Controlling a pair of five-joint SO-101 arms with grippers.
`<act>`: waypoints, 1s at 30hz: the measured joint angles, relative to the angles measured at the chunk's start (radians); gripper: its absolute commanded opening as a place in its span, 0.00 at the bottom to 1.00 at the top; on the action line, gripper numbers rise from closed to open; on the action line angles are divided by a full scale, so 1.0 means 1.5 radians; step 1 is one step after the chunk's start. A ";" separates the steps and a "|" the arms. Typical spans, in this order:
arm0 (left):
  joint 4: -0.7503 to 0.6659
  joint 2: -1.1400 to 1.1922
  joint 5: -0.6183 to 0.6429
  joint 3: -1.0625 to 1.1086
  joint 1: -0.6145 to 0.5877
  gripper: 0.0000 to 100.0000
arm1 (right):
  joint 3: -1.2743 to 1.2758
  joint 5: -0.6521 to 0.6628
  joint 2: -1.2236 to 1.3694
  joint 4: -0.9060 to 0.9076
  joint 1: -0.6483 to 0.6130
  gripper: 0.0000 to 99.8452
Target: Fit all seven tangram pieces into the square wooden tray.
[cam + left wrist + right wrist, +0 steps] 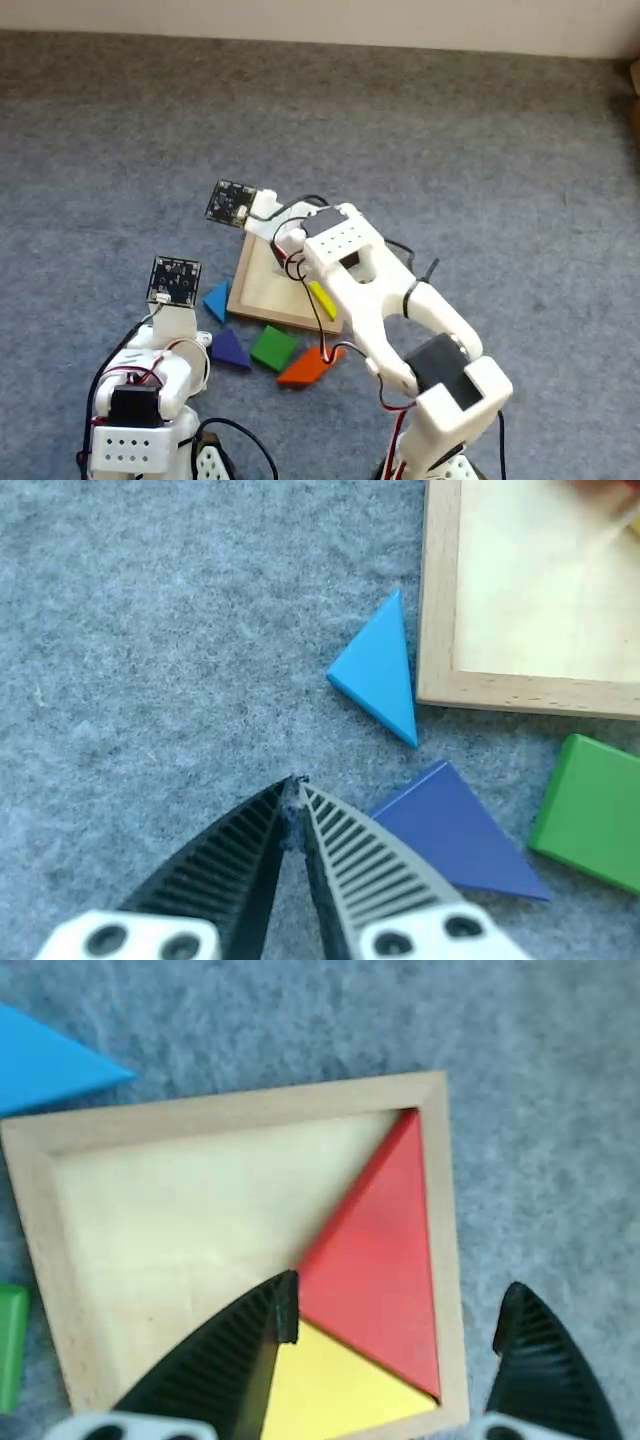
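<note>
The right gripper [400, 1300] hangs over the square wooden tray [230, 1105], its jaws spread wide with nothing between them; below it a red triangle [385, 1260] lies against one wall of the tray, with a yellow triangle [330, 1385] flush beside it; the rest of the tray floor is bare wood. The left gripper [295, 785] sits low over the grey carpet [480, 150], its fingers pressed together on nothing, just beside a dark blue triangle [450, 835]; a light blue triangle [380, 670] lies close against the tray's outer edge; a green square [590, 815] and an orange piece [310, 368] rest on the carpet near the tray's front rim.
</note>
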 measured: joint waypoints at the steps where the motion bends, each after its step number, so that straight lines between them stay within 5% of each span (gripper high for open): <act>1: 0.000 0.000 0.000 0.000 0.000 0.01 | 0.000 -0.013 -0.007 0.008 0.004 0.29; 12: 0.000 0.000 0.000 0.000 0.000 0.01 | 0.000 -0.155 -0.017 0.043 0.037 0.04; 20: 0.000 0.000 0.000 0.000 0.000 0.01 | 0.000 -0.254 -0.017 0.050 0.101 0.04; 30: 0.000 0.000 0.000 0.000 0.000 0.01 | -0.128 -0.317 -0.018 0.274 0.113 0.04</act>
